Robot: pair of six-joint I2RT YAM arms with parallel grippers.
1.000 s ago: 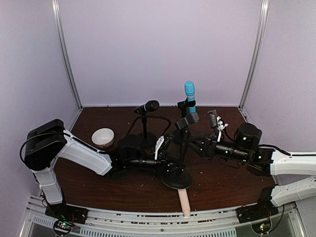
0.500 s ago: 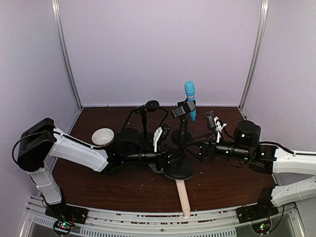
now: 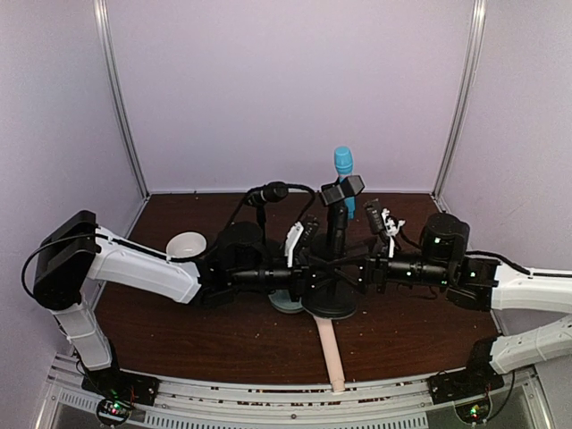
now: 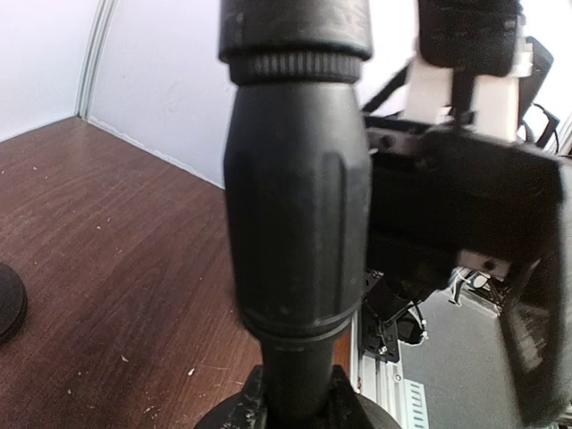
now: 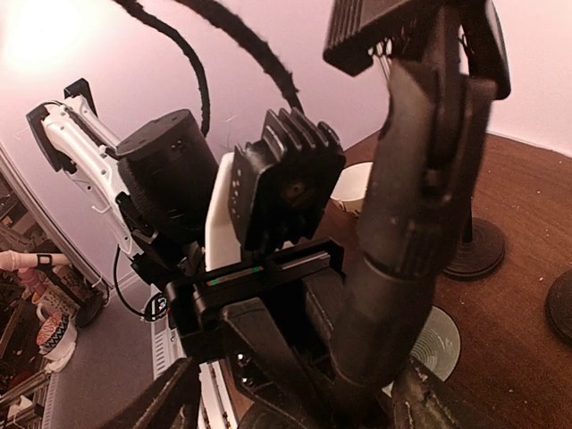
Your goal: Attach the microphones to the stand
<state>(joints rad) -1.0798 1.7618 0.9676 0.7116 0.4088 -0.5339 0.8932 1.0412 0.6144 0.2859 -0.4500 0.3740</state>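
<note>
Brown table, pink-beige microphone lying nearward of left hand, right hand

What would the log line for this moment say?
left gripper: shut on stand | right gripper: open around stand | pink-beige microphone: flat on table, unmounted | blue microphone: upright

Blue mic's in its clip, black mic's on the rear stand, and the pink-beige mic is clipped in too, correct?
No. The top view shows the pink-beige microphone lying flat on the table by the near edge, not clipped. The blue microphone is in its clip and the black microphone sits on the rear stand.
</note>
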